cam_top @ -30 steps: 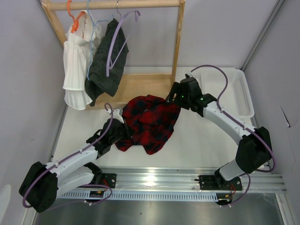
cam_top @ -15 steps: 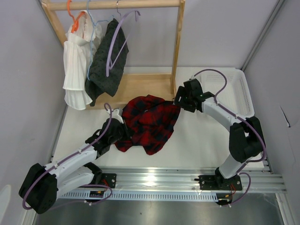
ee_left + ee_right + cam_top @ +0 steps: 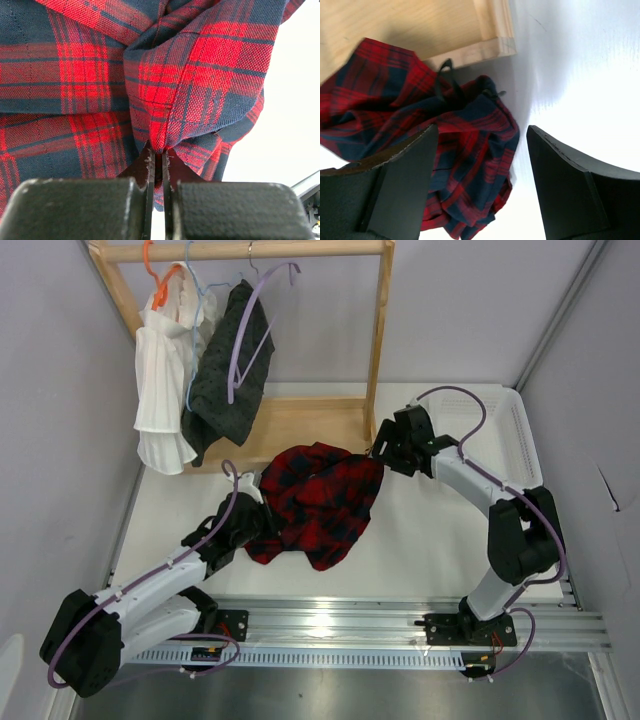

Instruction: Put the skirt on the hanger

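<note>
The red-and-black checked skirt (image 3: 320,502) lies crumpled on the white table, its far edge over the wooden rack base. My left gripper (image 3: 262,523) is shut on a fold of the skirt (image 3: 165,100) at its left edge. My right gripper (image 3: 379,458) is open at the skirt's upper right corner, jaws wide apart above the cloth (image 3: 470,155). The lilac hanger (image 3: 250,335) hangs from the rack's top rod, in front of the dark dotted garment.
A wooden rack (image 3: 378,340) stands at the back, its base board (image 3: 300,420) behind the skirt. A white pleated garment (image 3: 165,390) on an orange hanger and a dark dotted garment (image 3: 225,390) hang there. A white basket (image 3: 515,440) sits at the right.
My right gripper swung its wrist and moved slightly toward the skirt's upper right corner. The left gripper and skirt have stayed put.
</note>
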